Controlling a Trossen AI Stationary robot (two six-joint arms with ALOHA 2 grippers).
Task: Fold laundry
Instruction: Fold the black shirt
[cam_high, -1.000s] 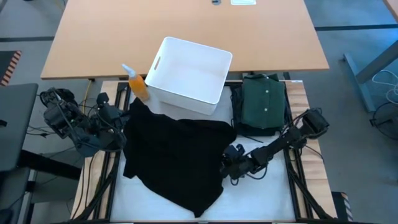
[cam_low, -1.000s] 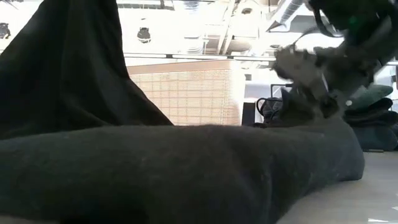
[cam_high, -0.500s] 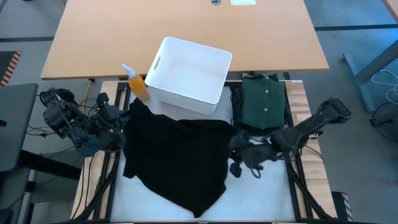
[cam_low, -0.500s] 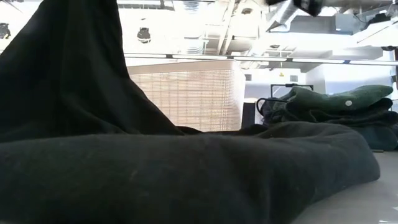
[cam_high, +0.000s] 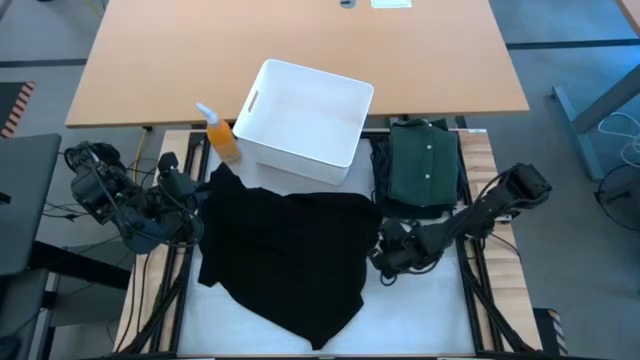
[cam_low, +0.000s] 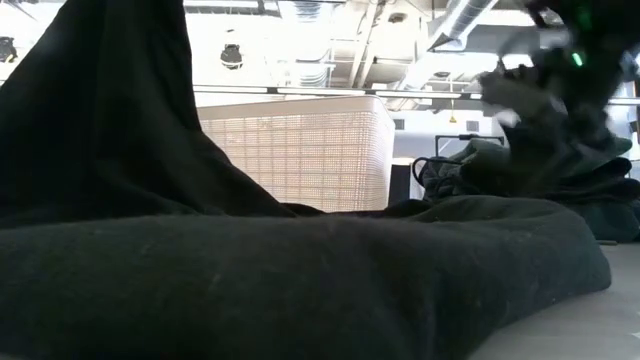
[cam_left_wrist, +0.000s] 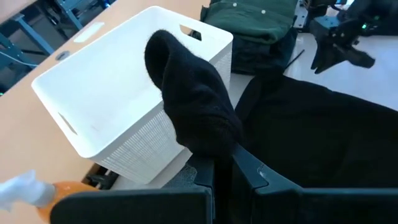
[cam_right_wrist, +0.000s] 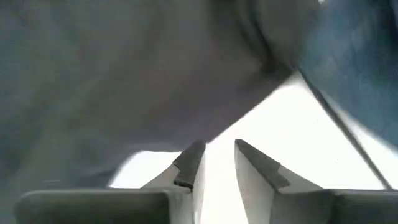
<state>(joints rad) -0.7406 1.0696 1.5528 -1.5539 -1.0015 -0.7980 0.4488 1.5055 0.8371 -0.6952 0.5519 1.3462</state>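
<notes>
High view shows the black garment (cam_high: 285, 260) spread loosely over the middle of the surface (cam_high: 420, 310), its lowest point trailing toward the near edge. At its right side, near the right edge, the right gripper (cam_high: 385, 258) sits low just beside the cloth's hem; in the right wrist view its two fingers (cam_right_wrist: 189, 165) stand a little apart with nothing between them, bare white surface showing in the gap. At the left edge the left gripper (cam_high: 190, 205) is clamped on the garment's upper left corner, and the left wrist view shows a bunched black fold rising out of its closed jaws.

Farther back, the green shirt (cam_high: 425, 165) lies folded on darker clothes at the far right corner. The bin (cam_high: 305, 120) stands at the far edge, with the spray bottle (cam_high: 222, 135) just beside it on the left.

The step in hand looks like taking hold of the black garment for its first fold. The next move likely calls for the right gripper to pinch the near hem cleanly, catching one layer only, so both arms can lift and stretch the cloth flat.
</notes>
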